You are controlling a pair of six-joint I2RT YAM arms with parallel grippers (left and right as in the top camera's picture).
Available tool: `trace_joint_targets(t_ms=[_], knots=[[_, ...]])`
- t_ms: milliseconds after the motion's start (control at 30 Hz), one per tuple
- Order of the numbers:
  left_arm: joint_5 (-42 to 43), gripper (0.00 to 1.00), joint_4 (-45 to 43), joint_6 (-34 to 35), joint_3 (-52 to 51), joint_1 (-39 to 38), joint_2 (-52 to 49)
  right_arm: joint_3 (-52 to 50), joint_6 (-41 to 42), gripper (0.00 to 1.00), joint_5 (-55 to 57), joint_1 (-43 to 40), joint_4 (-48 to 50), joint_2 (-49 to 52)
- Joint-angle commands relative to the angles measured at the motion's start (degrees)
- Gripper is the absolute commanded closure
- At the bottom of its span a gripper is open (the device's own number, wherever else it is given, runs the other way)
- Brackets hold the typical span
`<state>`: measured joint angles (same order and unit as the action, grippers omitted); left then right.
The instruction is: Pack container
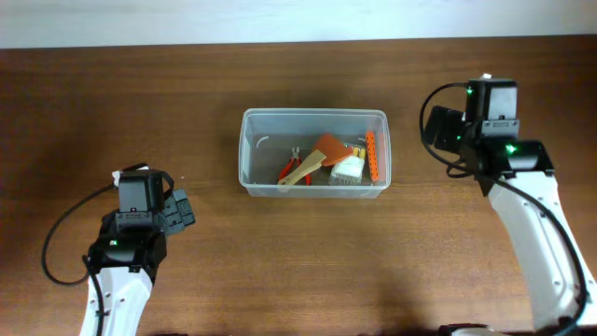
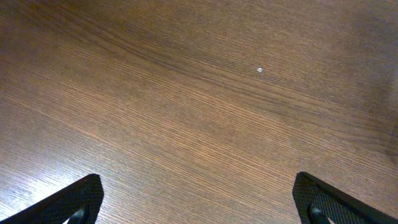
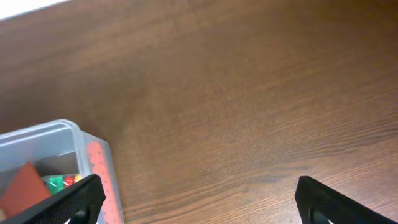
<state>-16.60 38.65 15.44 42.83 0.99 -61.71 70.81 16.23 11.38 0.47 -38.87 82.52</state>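
The container (image 1: 254, 154), a clear rectangular tub, stands at the table's middle. In it lie red-handled pliers (image 1: 288, 169), a wooden-handled orange scraper (image 1: 317, 155), a white block (image 1: 346, 169) and an orange perforated strip (image 1: 372, 155). My left gripper (image 1: 179, 211) hangs left of and nearer than the tub, well apart from it. In the left wrist view its fingers (image 2: 74, 200) stand wide over bare wood, the gripper (image 2: 198, 200) open and empty. My right gripper (image 1: 440, 131) is just right of the tub. It is open (image 3: 198, 200), with the container's corner (image 3: 46, 133) and orange strip (image 3: 98, 163) by its left finger.
Dark wooden table (image 1: 308, 252) all round. A pale wall or floor strip runs along the far edge (image 1: 280, 19). Black cables loop from both arms (image 1: 56, 238). A tiny white speck (image 2: 260, 70) lies on the wood ahead of the left gripper.
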Motion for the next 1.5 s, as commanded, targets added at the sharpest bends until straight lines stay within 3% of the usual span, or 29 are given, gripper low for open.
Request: trace_joint_targets(t_ms=[0, 1233, 1467], knots=[[-0.8, 0.01, -0.1, -0.9, -0.3, 0.0, 0.2, -0.1, 0.6, 0.01, 0.9, -0.2, 0.3, 1.6], [-0.8, 0.01, -0.1, -0.9, -0.3, 0.0, 0.3, -0.1, 0.6, 0.01, 0.9, -0.2, 0.3, 2.2], [-0.8, 0.01, -0.1, -0.9, -0.5, 0.0, 8.7, -0.1, 0.6, 0.01, 0.9, -0.2, 0.3, 2.2]])
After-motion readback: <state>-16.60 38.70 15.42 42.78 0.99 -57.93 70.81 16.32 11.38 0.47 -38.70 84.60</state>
